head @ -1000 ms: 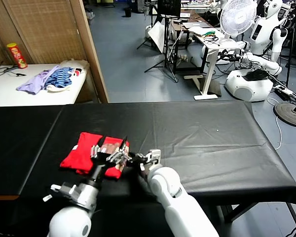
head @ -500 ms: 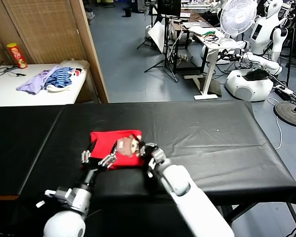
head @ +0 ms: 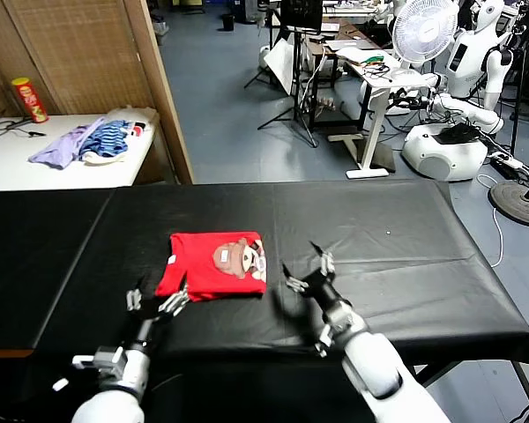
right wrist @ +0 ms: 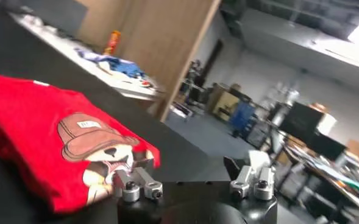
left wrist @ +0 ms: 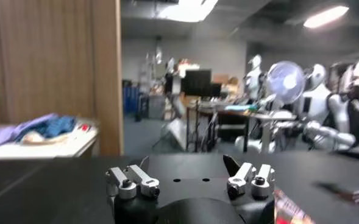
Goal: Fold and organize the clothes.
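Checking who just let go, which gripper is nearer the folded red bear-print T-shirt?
Left. The left gripper sits open, raised well above the table, close to the near left corner of the folded red bear-print T-shirt; the right gripper is open, clear of its right edge.

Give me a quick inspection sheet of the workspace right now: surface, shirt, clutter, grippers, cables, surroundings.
Surface: black table, cloth wrinkled.
Job's things: red T-shirt folded, bear print up, lying flat.
Clutter: nothing seen on the black table.
Grippers: left gripper open, raised above the table close to the shirt's near left corner; right gripper open, right of the shirt, apart from it.
Cables: dark cable on the white side table.
Surroundings: lilac garment, blue-striped garment, red can, fan, white robots.
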`<state>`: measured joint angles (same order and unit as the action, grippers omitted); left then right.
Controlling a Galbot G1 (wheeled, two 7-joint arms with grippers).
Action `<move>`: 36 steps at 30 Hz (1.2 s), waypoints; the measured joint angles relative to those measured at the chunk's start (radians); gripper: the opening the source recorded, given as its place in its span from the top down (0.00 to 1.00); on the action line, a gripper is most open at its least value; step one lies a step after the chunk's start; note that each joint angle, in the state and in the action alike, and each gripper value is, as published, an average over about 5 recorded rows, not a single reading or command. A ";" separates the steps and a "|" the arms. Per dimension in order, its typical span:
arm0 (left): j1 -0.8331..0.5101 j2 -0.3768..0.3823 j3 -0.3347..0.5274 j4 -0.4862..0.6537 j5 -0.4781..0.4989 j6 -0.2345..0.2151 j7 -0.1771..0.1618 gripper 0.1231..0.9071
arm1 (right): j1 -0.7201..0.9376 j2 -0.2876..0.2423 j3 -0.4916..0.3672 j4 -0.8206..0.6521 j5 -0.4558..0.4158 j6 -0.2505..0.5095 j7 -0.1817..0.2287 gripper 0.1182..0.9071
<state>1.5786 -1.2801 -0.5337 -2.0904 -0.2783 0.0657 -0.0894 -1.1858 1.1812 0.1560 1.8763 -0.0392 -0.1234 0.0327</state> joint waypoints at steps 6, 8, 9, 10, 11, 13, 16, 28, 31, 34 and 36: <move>0.109 0.026 -0.042 -0.066 -0.039 0.053 -0.009 0.14 | -0.221 0.019 0.088 0.153 0.104 -0.011 0.100 0.14; 0.156 0.032 -0.060 -0.090 -0.049 0.058 -0.009 0.14 | -0.296 0.027 0.105 0.197 0.110 -0.013 0.128 0.14; 0.181 0.035 -0.069 -0.101 -0.053 0.058 -0.009 0.14 | -0.333 0.030 0.113 0.219 0.108 -0.016 0.140 0.14; 0.205 0.036 -0.078 -0.111 -0.055 0.056 -0.010 0.14 | -0.368 0.033 0.121 0.240 0.106 -0.022 0.150 0.14; 0.230 0.037 -0.087 -0.120 -0.057 0.053 -0.010 0.14 | -0.401 0.035 0.128 0.262 0.102 -0.031 0.159 0.14; 0.278 0.038 -0.103 -0.138 -0.062 0.042 -0.011 0.14 | -0.466 0.037 0.143 0.308 0.100 -0.051 0.176 0.14; 0.344 0.036 -0.120 -0.159 -0.067 0.031 -0.022 0.14 | -0.552 0.035 0.166 0.374 0.108 -0.086 0.199 0.14; 0.463 0.035 -0.139 -0.244 -0.118 0.138 -0.048 0.14 | -0.730 0.046 0.199 0.530 0.184 -0.243 0.286 0.14; 0.465 0.034 -0.142 -0.256 -0.119 0.152 -0.041 0.14 | -0.739 0.046 0.201 0.538 0.185 -0.246 0.287 0.14; 0.467 0.033 -0.143 -0.264 -0.120 0.158 -0.035 0.14 | -0.744 0.046 0.202 0.542 0.186 -0.248 0.287 0.14; 0.466 0.033 -0.144 -0.267 -0.120 0.161 -0.032 0.14 | -0.746 0.046 0.202 0.544 0.186 -0.249 0.288 0.14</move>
<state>2.0451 -1.2468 -0.6773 -2.3572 -0.3983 0.2264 -0.1215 -1.9322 1.2275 0.3580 2.4206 0.1470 -0.3724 0.3203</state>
